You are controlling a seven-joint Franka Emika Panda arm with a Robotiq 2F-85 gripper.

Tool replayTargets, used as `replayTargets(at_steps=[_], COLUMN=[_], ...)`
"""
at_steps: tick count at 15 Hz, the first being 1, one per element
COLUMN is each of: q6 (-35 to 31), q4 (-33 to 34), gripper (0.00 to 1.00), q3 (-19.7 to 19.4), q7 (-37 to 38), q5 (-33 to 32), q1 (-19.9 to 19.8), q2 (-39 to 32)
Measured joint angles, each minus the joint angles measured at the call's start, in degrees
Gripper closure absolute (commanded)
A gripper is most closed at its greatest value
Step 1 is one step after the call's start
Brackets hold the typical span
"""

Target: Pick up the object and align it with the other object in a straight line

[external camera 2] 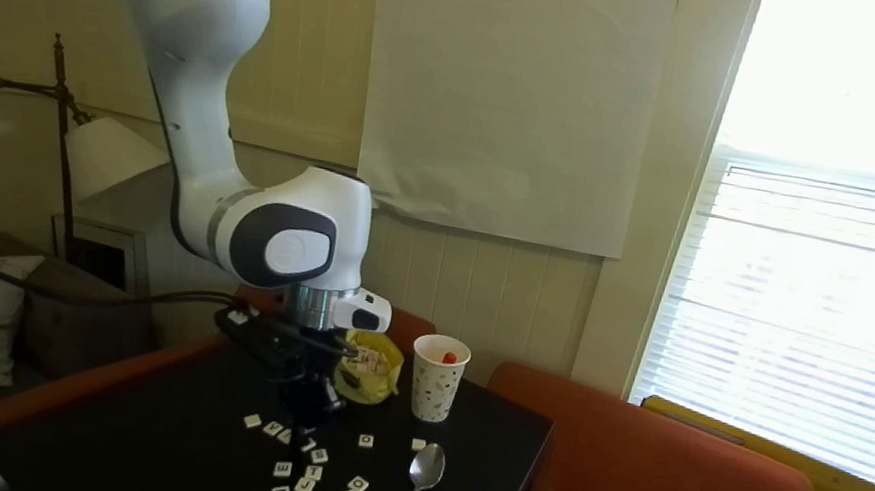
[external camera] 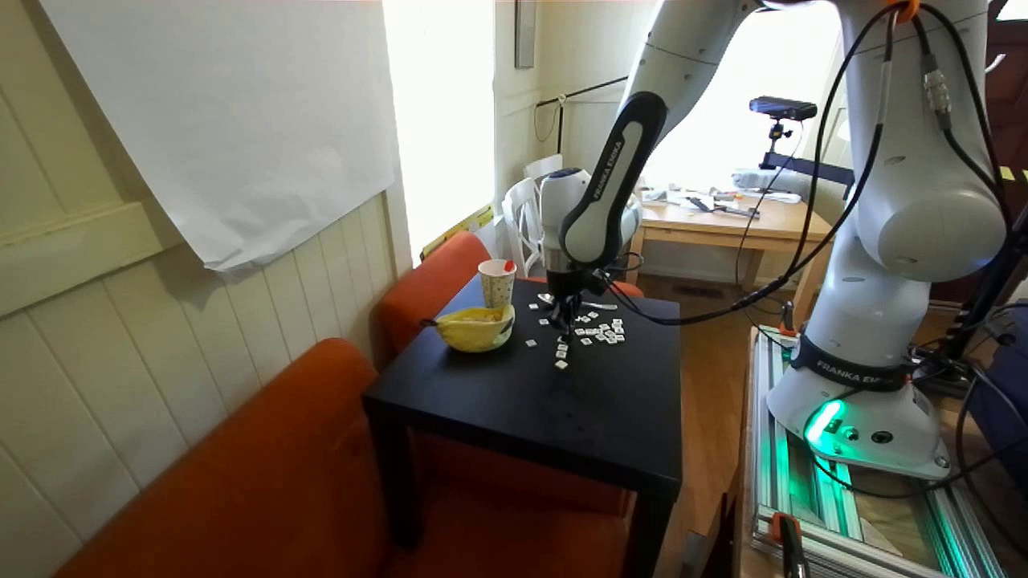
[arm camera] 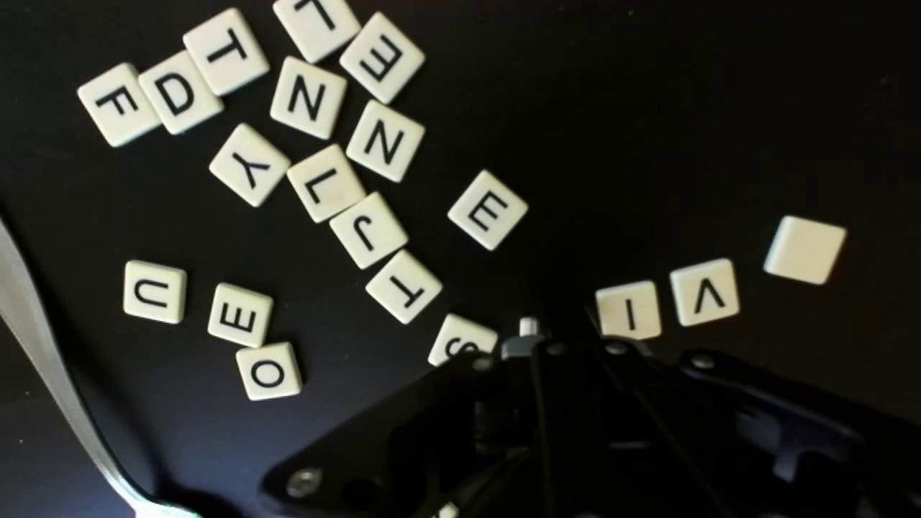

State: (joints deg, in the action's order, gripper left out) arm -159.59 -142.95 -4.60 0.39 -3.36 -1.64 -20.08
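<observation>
Small cream letter tiles lie on a black table (external camera: 514,409). In the wrist view a blank tile (arm camera: 804,250), a V tile (arm camera: 705,291) and an I tile (arm camera: 628,309) form a loose row. An S tile (arm camera: 455,341) and a T tile (arm camera: 404,287) lie to their left. My gripper (arm camera: 570,309) points down low over the tiles, between I and S, its fingers close together. In an exterior view a tile (external camera 2: 308,444) shows right beside my gripper (external camera 2: 300,434). Its contact with the fingers cannot be told; the fingertips are dark and partly hidden.
A patterned cup (external camera: 498,287) and a yellow bag-like container (external camera: 474,331) stand near the table's wall side. A metal spoon (external camera 2: 425,468) lies near the table edge. A U tile (arm camera: 155,291), an E tile (arm camera: 488,210) and several others are scattered around. Orange seats (external camera: 321,449) surround the table.
</observation>
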Motion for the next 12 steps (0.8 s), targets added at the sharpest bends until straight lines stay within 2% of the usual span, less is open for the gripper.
replayTargets(at_steps=[12], q6=[2.17], q4=[0.74], gripper=[0.99], q3=[0.21], q7=[-11.99], q5=[-0.16], q1=[-0.71], q2=[-0.1])
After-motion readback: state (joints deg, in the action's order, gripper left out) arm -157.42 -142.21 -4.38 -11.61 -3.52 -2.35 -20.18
